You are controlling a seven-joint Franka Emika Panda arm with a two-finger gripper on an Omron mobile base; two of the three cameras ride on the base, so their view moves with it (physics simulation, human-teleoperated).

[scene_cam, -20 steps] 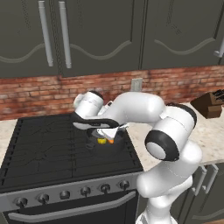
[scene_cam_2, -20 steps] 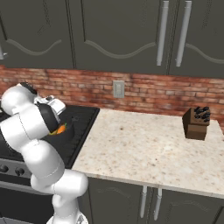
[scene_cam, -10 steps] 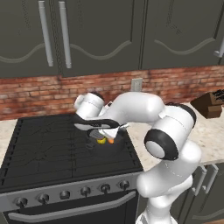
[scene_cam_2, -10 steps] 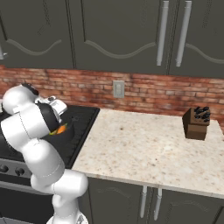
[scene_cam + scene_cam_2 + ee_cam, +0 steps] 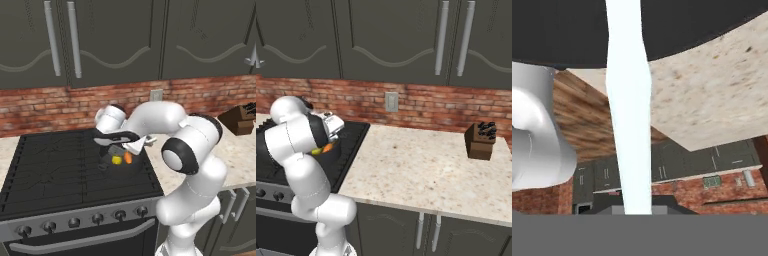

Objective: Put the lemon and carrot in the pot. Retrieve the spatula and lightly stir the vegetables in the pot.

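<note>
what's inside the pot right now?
The lemon and the carrot lie side by side in the pot. The arm covers the pot's far part, so the spatula's head cannot be seen.

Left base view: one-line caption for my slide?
Gripper low over the pot holding lemon and carrot on the stove.

end effector [image 5: 116, 150] edged slightly right over the pot [image 5: 118, 161]

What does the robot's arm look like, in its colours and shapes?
The arm is made of thick, rounded, glossy white segments, with dark grey to black rings and round caps at the joints. Its hand is a flat dark piece with a white underside. No cables can be made out.
</note>
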